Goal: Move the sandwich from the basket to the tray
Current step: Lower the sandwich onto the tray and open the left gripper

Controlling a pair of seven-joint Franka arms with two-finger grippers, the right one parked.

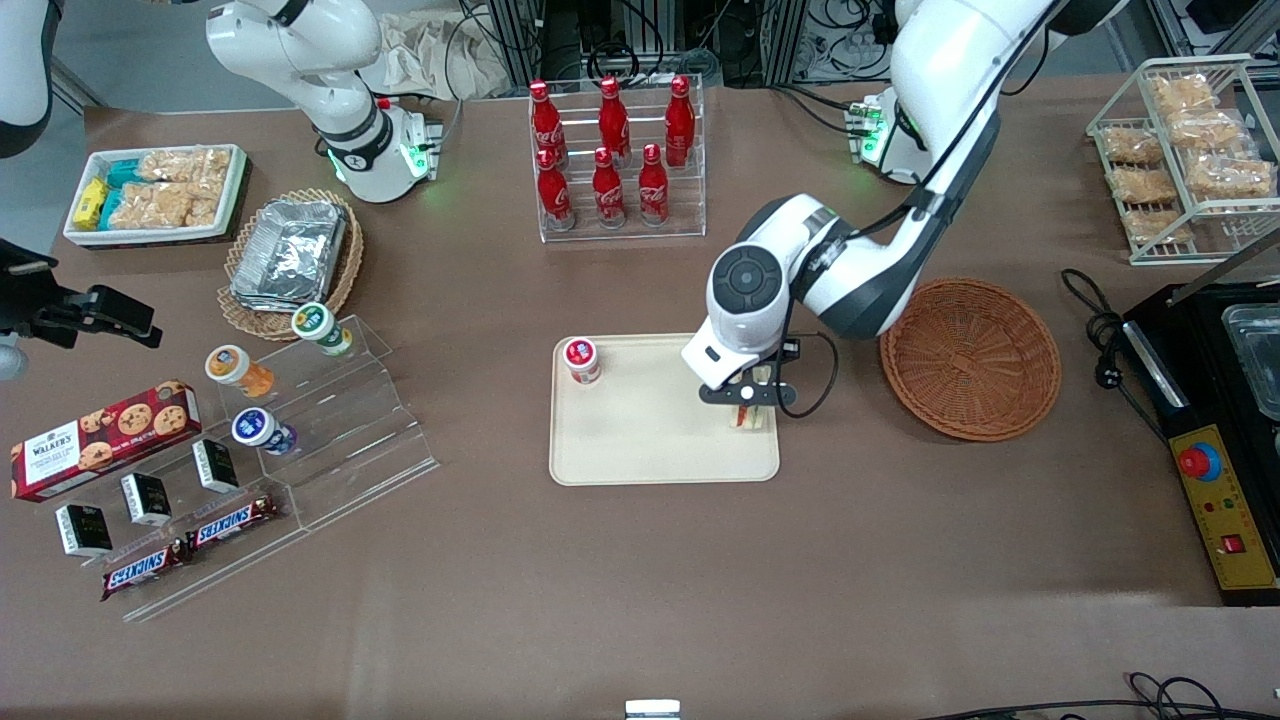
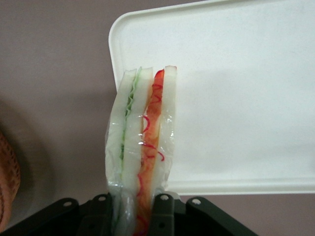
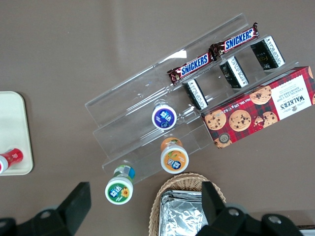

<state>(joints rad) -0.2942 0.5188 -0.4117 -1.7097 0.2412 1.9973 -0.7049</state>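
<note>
I have the sandwich [image 2: 142, 142] pinched between my fingers [image 2: 163, 209], bread slices upright with the green and red filling edges facing my wrist camera. My hand [image 1: 750, 408] is clamped on it at the tray's [image 1: 650, 440] corner nearest the basket [image 1: 970, 358], though I cannot tell whether the wedge actually rests on the tray's surface. The wrist view shows it right at the rim, partly over the brown desk [image 1: 640, 600]. The basket sits bare toward my working end, so the carry is done, I judge. What is left is settling it fully inside the rim, letting go, and lifting clear. A red-capped cup [image 1: 581, 360] stands at the tray's corner away from the basket, well apart.
</note>
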